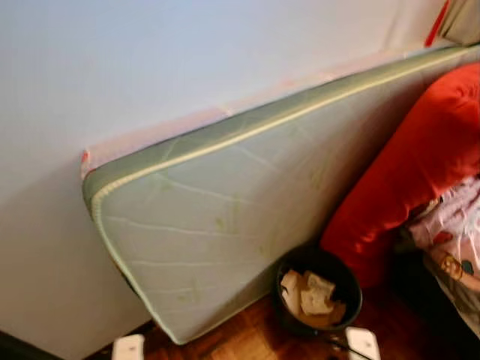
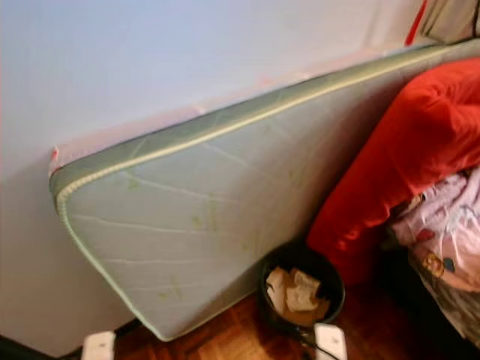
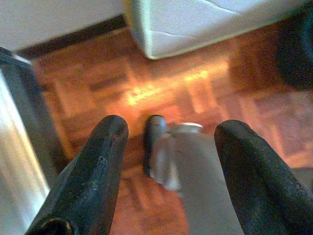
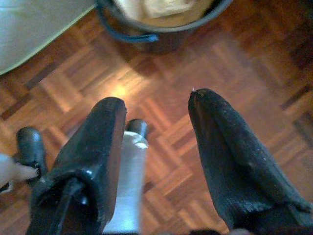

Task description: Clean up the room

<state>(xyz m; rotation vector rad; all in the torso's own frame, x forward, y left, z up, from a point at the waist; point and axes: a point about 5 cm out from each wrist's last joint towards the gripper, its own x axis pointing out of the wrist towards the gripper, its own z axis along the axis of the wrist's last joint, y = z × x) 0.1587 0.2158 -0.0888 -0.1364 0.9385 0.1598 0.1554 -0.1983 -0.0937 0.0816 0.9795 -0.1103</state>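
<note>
No brand, label or writing can be read on anything here. One pale green mattress (image 1: 225, 225) stands on its long edge, leaning against the white wall (image 1: 150, 60), its lower corner resting on the parquet floor (image 4: 161, 88). Just beside that corner, on the floor, sits one black bucket (image 1: 319, 292) holding a few crumpled pieces of tan paper (image 1: 311, 294) (three or so, though the blur makes the count uncertain). To the right of the bucket one large red cushion or bedding roll (image 1: 412, 165) leans against the mattress, and a patterned pink and white cloth (image 1: 457, 225) lies heaped below it at the right edge.

The left gripper (image 3: 168, 147) hangs over bare parquet with its two black fingers (image 3: 98, 166) spread apart and nothing between them; the mattress corner shows ahead of it, well apart. The right gripper (image 4: 156, 142) also hangs with its fingers (image 4: 230, 156) parted and holding nothing, above the floor; the bucket with its paper lies ahead of those fingertips, near but not touching. The robot's own silver legs and dark feet (image 4: 29, 144) show beneath both grippers.
</note>
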